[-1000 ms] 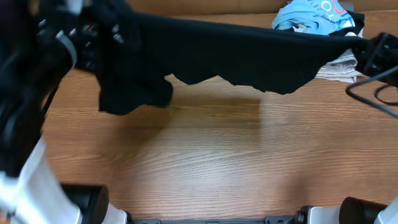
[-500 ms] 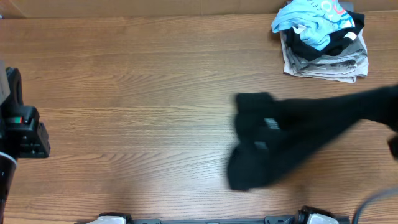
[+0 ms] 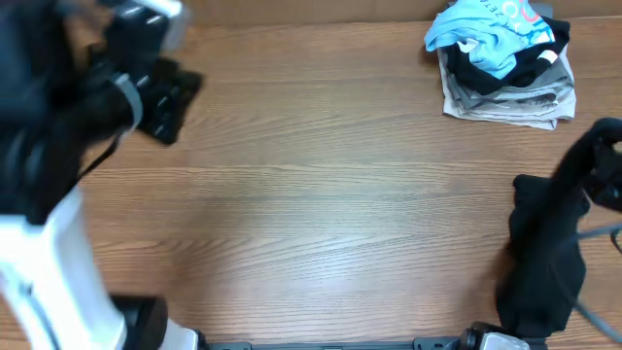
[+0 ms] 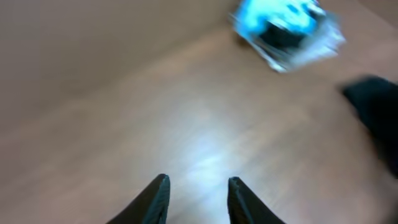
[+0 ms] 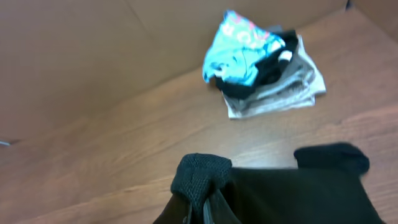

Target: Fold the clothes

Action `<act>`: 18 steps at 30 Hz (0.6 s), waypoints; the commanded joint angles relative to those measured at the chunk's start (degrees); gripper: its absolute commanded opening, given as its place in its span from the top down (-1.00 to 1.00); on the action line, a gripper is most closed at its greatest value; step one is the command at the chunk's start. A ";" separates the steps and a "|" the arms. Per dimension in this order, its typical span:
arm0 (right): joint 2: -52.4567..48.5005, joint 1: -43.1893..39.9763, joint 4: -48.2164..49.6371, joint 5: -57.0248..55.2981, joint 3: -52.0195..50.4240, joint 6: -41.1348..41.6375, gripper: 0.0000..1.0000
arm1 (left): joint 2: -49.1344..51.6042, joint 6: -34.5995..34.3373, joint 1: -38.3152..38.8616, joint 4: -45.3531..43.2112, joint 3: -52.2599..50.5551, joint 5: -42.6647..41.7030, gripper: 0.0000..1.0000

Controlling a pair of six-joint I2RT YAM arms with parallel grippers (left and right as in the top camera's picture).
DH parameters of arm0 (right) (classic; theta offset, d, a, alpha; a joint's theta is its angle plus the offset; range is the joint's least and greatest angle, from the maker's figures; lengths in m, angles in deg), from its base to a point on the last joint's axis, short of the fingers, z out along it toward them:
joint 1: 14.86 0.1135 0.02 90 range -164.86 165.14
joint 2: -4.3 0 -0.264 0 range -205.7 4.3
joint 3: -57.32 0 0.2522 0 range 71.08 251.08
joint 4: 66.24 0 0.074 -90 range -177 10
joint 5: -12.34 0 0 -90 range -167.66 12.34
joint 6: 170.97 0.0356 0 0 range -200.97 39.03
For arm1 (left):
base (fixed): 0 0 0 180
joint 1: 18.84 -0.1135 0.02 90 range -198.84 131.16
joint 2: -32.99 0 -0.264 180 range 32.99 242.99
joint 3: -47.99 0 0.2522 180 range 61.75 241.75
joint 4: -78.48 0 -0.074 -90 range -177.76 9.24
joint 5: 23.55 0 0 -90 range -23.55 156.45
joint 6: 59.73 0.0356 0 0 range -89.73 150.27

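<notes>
The clothes (image 3: 544, 258): a black bunch at the right side of the table (image 3: 321, 194), running from the right arm toward the near edge. It is crumpled, with no flat fold visible. In the right wrist view the right gripper (image 5: 202, 208) is pinched on a gathered knob of that black fabric, jaws together with cloth between them, and the rest of the garment spreads out to the right of the fingers over the wood. We cannot tell how much of it lies on the table and how much hangs. We can't make out the logo or lettering in any view. The left gripper (image 4: 198, 183) is empty, jaws apart with a narrow-to-medium gap and bare wood showing between them. It sits above the table, well apart from the garment, which shows only as a dark blur at the right edge of that view. In the overhead view the left arm (image 3: 58, 146) is a motion-blurred mass at the far left. In the far right corner there is a pile with a light blue shirt (image 3: 491, 29) on top, a dark piece under it, and a grey-white patterned folded fabric (image 3: 505, 102) at the bottom. The pile is near the garment but not touching it.
</notes>
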 commanded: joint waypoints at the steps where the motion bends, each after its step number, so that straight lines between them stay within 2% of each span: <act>1: 0.52 -0.13 0.57 -0.22 0.55 -0.48 0.92 | 6.62 9.49 1.88 -0.35 -2.47 -17.73 0.29; 3: -0.04 -0.13 0.52 -0.68 0.55 -0.46 0.92 | 11.58 11.69 4.48 -1.42 -3.28 -21.14 0.27; 11: -2.08 -0.13 0.52 -1.29 0.55 -0.46 0.93 | 29.86 13.29 16.70 -10.10 -3.48 -29.31 0.19; 18: -4.11 -0.13 0.50 -1.27 0.55 -0.44 0.92 | 42.18 13.64 28.02 -20.98 -3.48 -34.18 -0.14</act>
